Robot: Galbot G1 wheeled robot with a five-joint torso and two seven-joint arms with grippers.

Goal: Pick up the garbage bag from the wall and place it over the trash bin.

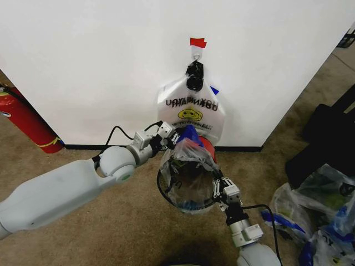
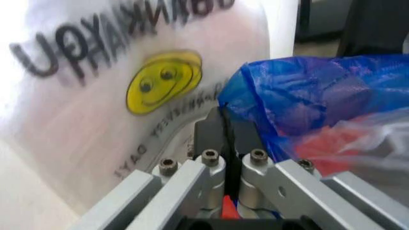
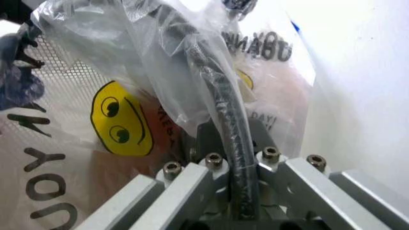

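Before a plain white wall (image 1: 100,66) with a black baseboard, the robot works a thin garbage bag (image 1: 191,160) over the black wire-mesh trash bin (image 1: 186,185) standing on the carpeted floor (image 1: 111,221) just in front of it. The left hand (image 1: 173,136) reaches in from the left to the bin's far rim, its fingers (image 2: 221,136) pressed together on the bag's bunched blue edge, as the left wrist view shows. The right hand (image 1: 220,187) comes up from the near right, its fingers closed on the bin's dark rim with clear plastic draped over it; the right wrist view shows the rim running between them. The translucent film already spreads across the bin's mouth, with a patch of red visible at the far side. Directly behind the bin, a whitish bag with a yellow smiley face (image 1: 191,111) and black lettering hangs from a small metal hook (image 1: 196,55) under a strip of red tape (image 1: 198,42), crowding the left hand. A red fire extinguisher (image 1: 28,124) leans by the wall at far left. A heap of stuffed clear-and-blue bags (image 1: 316,216) lies on the floor at right, beside a black object.
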